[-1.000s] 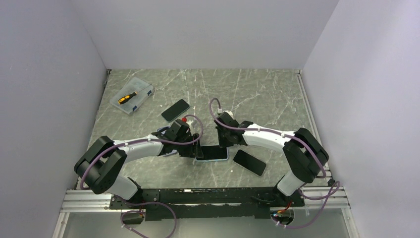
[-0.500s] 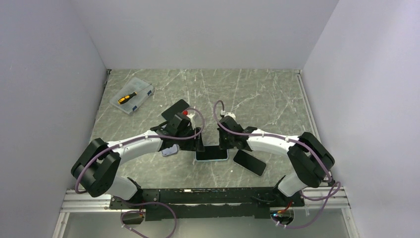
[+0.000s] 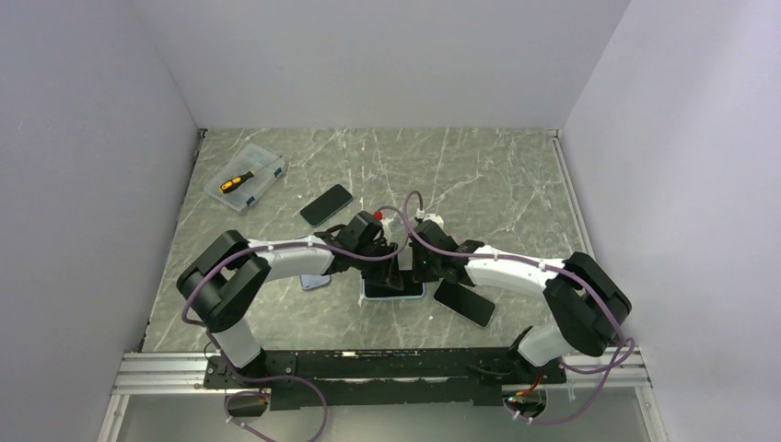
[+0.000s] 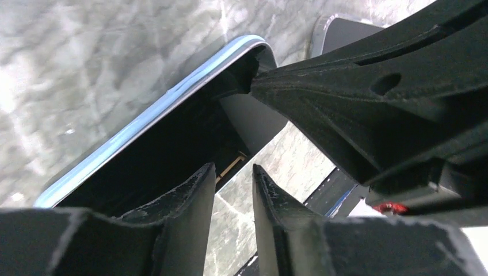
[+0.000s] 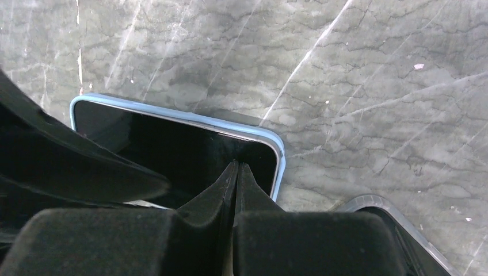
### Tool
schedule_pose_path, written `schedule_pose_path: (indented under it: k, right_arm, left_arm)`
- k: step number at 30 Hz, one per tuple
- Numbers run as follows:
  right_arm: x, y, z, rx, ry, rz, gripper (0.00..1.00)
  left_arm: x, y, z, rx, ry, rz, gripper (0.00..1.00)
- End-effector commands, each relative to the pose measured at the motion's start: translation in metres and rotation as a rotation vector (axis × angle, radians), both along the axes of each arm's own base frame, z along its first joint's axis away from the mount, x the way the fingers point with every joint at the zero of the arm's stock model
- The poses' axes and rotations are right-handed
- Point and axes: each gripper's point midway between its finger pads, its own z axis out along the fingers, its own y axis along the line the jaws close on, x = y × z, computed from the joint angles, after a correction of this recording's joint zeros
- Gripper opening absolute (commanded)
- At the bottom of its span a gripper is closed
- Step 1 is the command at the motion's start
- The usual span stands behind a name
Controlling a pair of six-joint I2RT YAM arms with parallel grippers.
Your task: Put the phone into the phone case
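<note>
The phone [image 3: 394, 288] has a black screen and lies flat in the light blue case [image 5: 278, 167]. A thin silver phone edge shows inside the blue rim. My right gripper [image 5: 237, 164] is shut, its tips pressed on the screen near the phone's right end; it also shows in the top view [image 3: 423, 273]. My left gripper [image 4: 233, 168] hovers just over the phone's near edge with a narrow gap between its fingers [image 4: 198, 192] and nothing in it; in the top view it [image 3: 398, 273] stands right beside the right gripper.
A second black phone [image 3: 465, 302] lies just right of the cased one, and a third [image 3: 327, 204] lies farther back left. A small pale grey object [image 3: 315, 281] sits left of the case. A clear box with an orange screwdriver [image 3: 247, 178] is at the back left.
My left arm has swung right, bringing its gripper from the phone's left end to its middle. My right gripper has stayed at the phone's right end.
</note>
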Motion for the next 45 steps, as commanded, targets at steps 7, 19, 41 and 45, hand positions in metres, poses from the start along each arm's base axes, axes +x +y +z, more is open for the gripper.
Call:
schedule_pose_path:
  k: [7,19,41,45]
  right_arm:
    - [-0.044,-0.044,-0.046,-0.172,0.178,0.002,0.0]
    - [-0.058,-0.06,-0.069,-0.167,0.244,-0.094,0.0]
    - [-0.097,-0.085,-0.078,-0.16,0.309,-0.197,0.0]
    - [-0.105,-0.078,-0.077,-0.161,0.311,-0.162,0.0]
  left_arm:
    - [0.007,-0.024,-0.012,-0.014,-0.002,-0.021,0.15]
    - [0.017,-0.01,-0.047,0.112,-0.003,0.033,0.04]
    - [-0.013,0.011,-0.102,0.211,0.055,0.06,0.0]
    - [-0.016,0.016,-0.103,0.217,0.052,0.066,0.0]
